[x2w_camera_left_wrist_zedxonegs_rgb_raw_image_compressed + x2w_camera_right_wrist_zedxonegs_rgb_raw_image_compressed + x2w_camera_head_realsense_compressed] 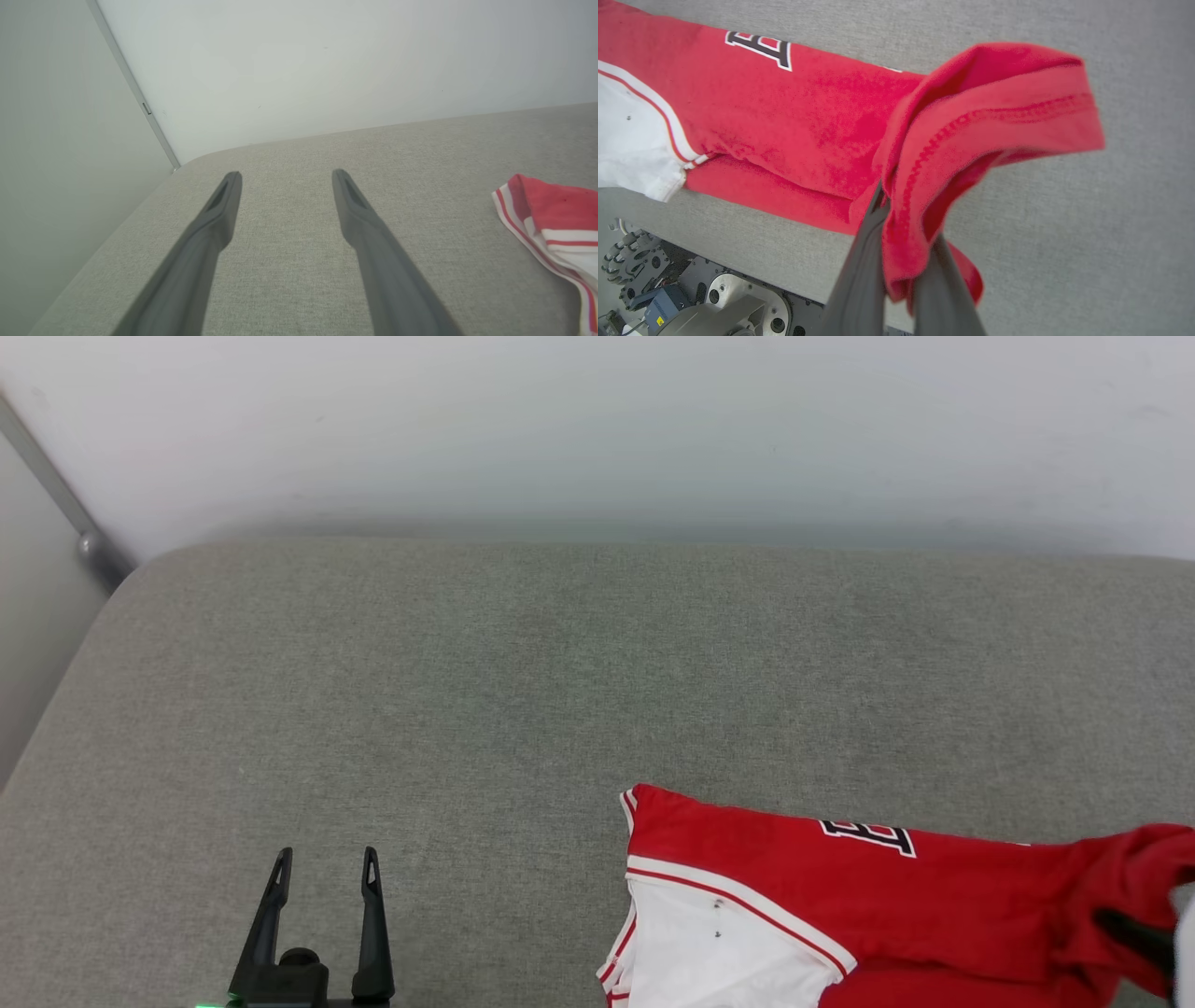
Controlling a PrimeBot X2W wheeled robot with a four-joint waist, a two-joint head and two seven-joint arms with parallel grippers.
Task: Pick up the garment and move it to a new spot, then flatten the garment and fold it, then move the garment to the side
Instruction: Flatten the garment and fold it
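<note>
The garment (840, 896), a red jersey with a white sleeve, striped trim and black-and-white lettering, lies folded lengthwise at the lower right of the grey cushion. My right gripper (1125, 926) is shut on its red hem end, lifted off the surface at the far right. In the right wrist view the garment (808, 116) bunches around my right gripper (901, 210), cloth draped over both fingers. My left gripper (327, 852) stands open over bare cushion at the lower left, well apart from the jersey. The left wrist view shows my left gripper (286, 173) holding nothing and the garment (551, 210) off to the right.
The grey cushion (467, 691) stretches back to a white wall (597, 429). A metal pole (56, 495) runs down at the far left corner. The cushion's near edge and my wheeled base (691, 303) show below the jersey in the right wrist view.
</note>
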